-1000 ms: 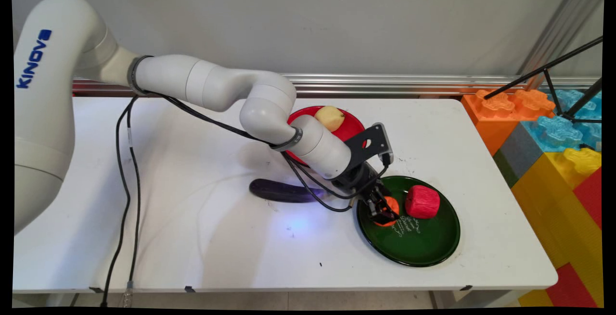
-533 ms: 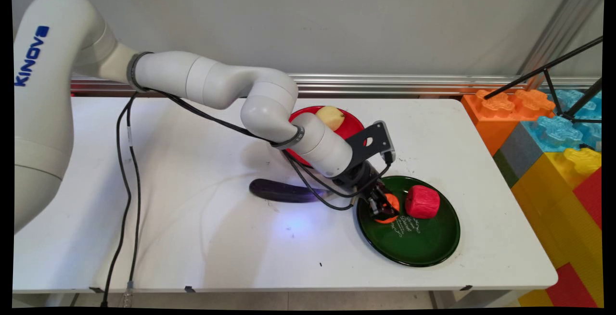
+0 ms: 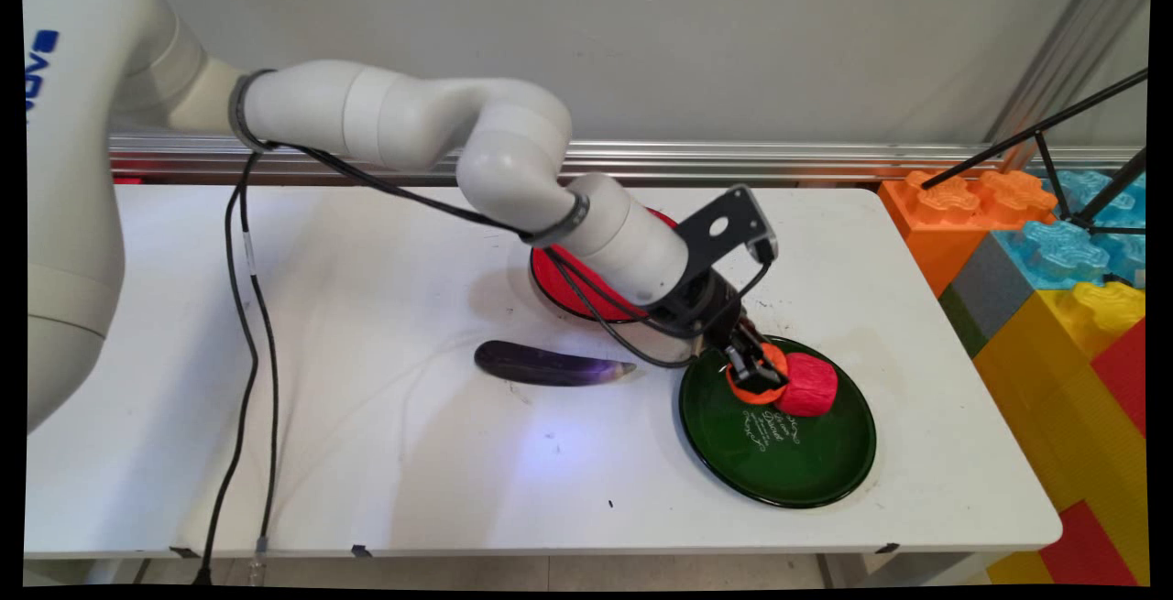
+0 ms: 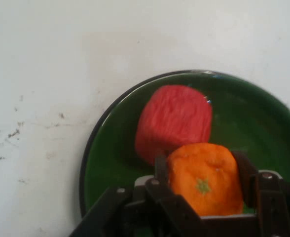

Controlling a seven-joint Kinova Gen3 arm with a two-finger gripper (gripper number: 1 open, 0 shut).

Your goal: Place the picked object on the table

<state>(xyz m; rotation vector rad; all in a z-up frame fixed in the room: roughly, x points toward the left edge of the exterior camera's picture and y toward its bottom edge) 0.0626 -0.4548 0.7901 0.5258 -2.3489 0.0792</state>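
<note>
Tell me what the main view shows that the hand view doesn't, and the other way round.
Only the main view shows the purple eggplant, the red plate partly behind the arm, and the coloured blocks at the right. Only the hand view shows the green mark on the orange fruit. Both show the gripper shut on that fruit, the red fruit and the green plate.

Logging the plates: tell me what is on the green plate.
On the green plate sits a red piece. The gripper holds an orange piece above it, beside the red one. White lettering shows on the plate; under the pieces is hidden.
</note>
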